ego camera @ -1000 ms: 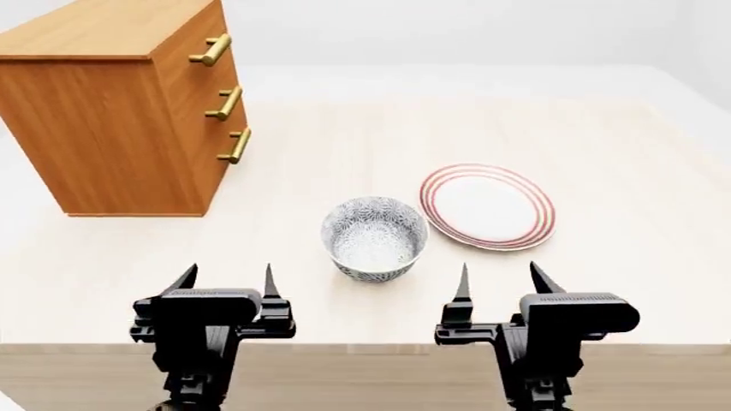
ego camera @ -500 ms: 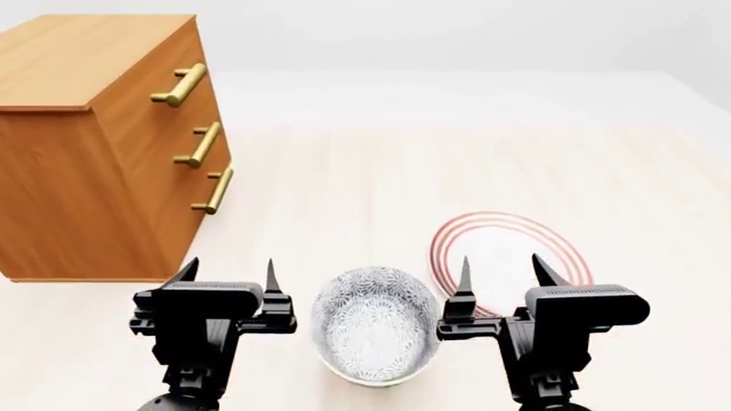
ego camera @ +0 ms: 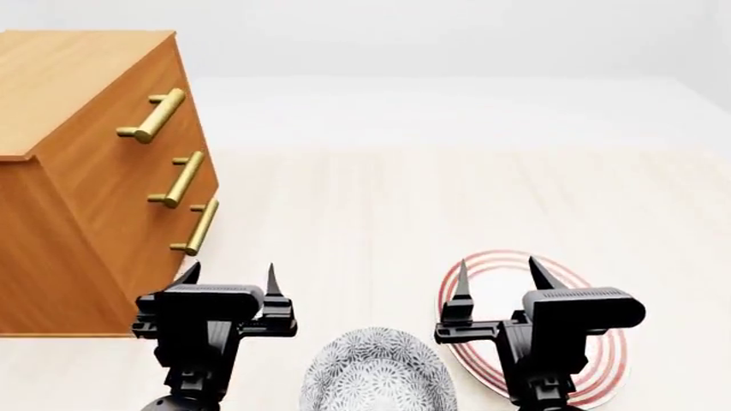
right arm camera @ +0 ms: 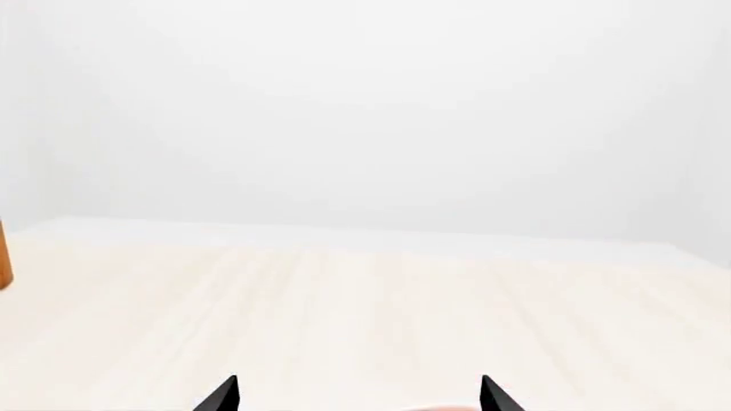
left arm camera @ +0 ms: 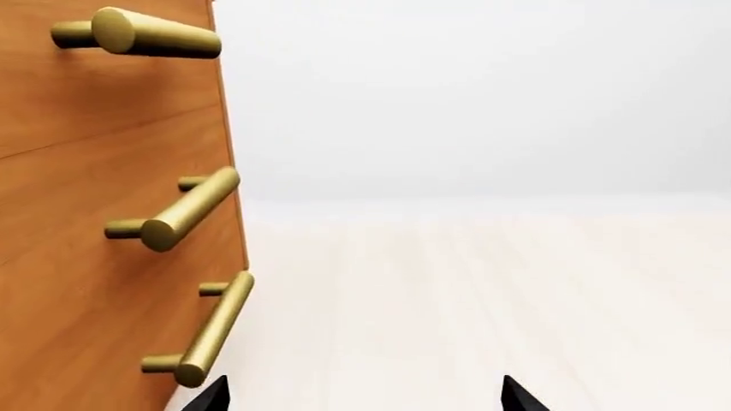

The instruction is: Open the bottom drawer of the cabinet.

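Both sets of jaws stand wide apart with nothing between them. The left gripper [ego camera: 229, 278] is held low at the near edge of the table [ego camera: 377, 205], fingertips pointing forward, just beside the near front corner of the cabinet [ego camera: 68, 214] but not touching it. The right gripper [ego camera: 498, 272] is held level with it in the same forward-pointing pose, over the near rim of the red-ringed plate [ego camera: 594, 364].

From the head view the cabinet stands at the left of the table, its front turned toward the table's middle, all three drawers flush with the face. The bottom drawer [ego camera: 177, 261] is shut; its brass handle [ego camera: 201, 227] sits just ahead of the left gripper's fingertips. The left wrist view shows that handle [left arm camera: 211, 330] close by, off to one side of the finger tips [left arm camera: 211, 394] rather than between them — only the very points of the fingers show at the frame's edge, the rest cut off.

A patterned bowl [ego camera: 377, 372] lies between the two arms, its near part cut off by the frame, and the plate is partly hidden behind the right gripper. The right wrist view shows bare table, a thin strip of the cabinet's edge [right arm camera: 3, 257] and two finger points — little else can be made out there.
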Available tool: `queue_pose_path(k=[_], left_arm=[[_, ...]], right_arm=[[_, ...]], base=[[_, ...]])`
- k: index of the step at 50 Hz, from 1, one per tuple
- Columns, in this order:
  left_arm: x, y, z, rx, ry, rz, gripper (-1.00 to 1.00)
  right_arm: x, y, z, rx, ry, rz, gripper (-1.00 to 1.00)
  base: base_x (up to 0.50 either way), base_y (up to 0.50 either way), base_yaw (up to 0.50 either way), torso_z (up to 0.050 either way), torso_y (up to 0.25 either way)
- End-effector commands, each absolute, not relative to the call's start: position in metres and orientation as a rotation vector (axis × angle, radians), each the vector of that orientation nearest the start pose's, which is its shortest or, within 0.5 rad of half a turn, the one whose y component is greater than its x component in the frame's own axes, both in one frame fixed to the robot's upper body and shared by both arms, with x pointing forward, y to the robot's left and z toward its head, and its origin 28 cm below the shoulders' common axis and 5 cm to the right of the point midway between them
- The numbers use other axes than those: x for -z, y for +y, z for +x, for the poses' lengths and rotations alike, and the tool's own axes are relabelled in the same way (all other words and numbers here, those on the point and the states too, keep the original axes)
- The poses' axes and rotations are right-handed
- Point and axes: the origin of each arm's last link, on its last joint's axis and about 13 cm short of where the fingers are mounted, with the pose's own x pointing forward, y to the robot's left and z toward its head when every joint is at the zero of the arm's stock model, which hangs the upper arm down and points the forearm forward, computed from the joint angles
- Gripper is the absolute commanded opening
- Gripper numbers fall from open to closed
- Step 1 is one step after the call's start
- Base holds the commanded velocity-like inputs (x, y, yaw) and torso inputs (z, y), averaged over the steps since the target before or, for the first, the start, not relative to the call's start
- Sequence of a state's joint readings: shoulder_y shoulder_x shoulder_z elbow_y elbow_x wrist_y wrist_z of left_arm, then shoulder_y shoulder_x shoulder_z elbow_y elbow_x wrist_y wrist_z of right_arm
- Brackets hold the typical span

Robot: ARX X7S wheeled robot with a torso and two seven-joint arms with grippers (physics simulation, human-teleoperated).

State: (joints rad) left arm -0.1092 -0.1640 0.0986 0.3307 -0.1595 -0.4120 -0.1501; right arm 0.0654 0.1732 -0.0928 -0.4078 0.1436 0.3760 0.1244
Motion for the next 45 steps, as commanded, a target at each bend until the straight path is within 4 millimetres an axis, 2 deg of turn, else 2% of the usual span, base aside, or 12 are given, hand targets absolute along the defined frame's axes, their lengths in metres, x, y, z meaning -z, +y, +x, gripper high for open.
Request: queue_pose_path(k=[1,2,5,6,11,19,23,32,40,45], left_arm=[[-0.079,0.215,0.230,0.003,0.022,0.098,1.00],[-0.081,0.215,0.232,-0.029,-0.002,0.227,1.00],[-0.090,0.216,0.238,-0.016,0.010,0.279,1.00],[-0.101,0.219,0.245,-0.037,-0.011,0.228,1.00],[-0.122,0.226,0.265,-0.044,-0.011,0.335,1.00],[-0.128,0.225,0.308,0.012,0.076,0.546,1.00],[-0.125,0.224,0.325,0.021,0.122,0.620,1.00],[-0.103,0.226,0.360,-0.034,0.196,0.846,1.00],[-0.081,0.231,0.378,-0.097,0.249,1.022,1.00],[-0.063,0.234,0.381,-0.116,0.272,1.102,1.00]], right_arm=[[-0.085,-0.107,0.216,-0.021,-0.084,-0.041,1.00],[-0.085,-0.108,0.217,-0.017,-0.084,-0.043,1.00],[-0.085,-0.108,0.217,-0.011,-0.087,-0.049,1.00],[-0.086,-0.108,0.216,-0.012,-0.093,-0.042,1.00],[-0.086,-0.109,0.216,0.001,-0.090,-0.042,1.00],[-0.087,-0.108,0.217,0.004,-0.097,-0.042,1.00],[-0.085,-0.108,0.218,0.006,-0.092,-0.039,1.00],[-0.087,-0.107,0.217,0.004,-0.099,-0.037,1.00],[-0.086,-0.106,0.218,-0.003,-0.099,-0.035,1.00],[-0.087,-0.106,0.218,-0.002,-0.103,-0.036,1.00]], base=[[0.00,0.00,0.00,0.000,0.000],[0.00,0.00,0.00,0.000,0.000],[0.00,0.00,0.00,0.000,0.000],[0.00,0.00,0.00,0.000,0.000],[0.00,0.00,0.00,0.000,0.000],[0.00,0.00,0.00,0.000,0.000],[0.00,0.00,0.00,0.000,0.000],[0.00,0.00,0.00,0.000,0.000],[0.00,0.00,0.00,0.000,0.000],[0.00,0.00,0.00,0.000,0.000]])
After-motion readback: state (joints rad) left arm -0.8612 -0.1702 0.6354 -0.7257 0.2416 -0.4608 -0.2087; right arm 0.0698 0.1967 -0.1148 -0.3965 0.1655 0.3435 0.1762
